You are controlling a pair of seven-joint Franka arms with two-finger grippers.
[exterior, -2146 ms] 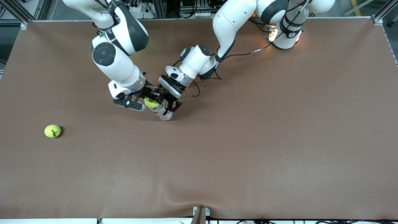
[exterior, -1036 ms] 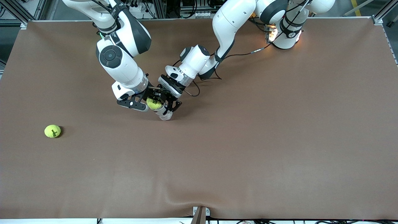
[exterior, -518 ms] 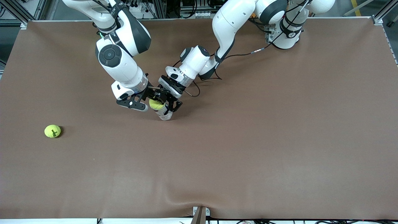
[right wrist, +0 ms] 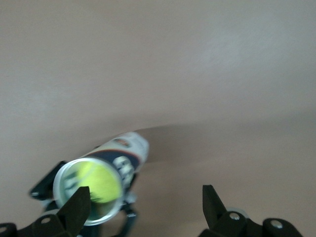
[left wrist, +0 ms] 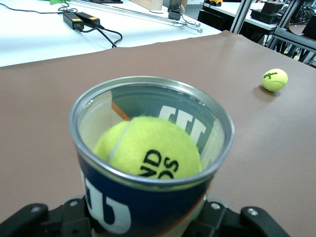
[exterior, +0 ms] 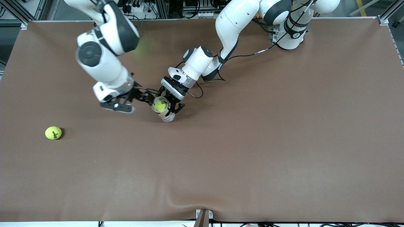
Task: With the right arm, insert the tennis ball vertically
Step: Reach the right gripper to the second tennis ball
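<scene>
Brown-covered table with one loose tennis ball on it and a can held above it.

The brown cover spans the table edge to edge and buckles into a small ridge at the middle of the edge nearest the front camera. The yellow-green ball lies alone near the right arm's end. The clear can with a blue label is held tilted in the left gripper around mid-table, toward the robots' edge.

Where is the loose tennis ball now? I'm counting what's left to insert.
The loose tennis ball lies on the brown table toward the right arm's end, nearer the front camera than the ball can.
</scene>
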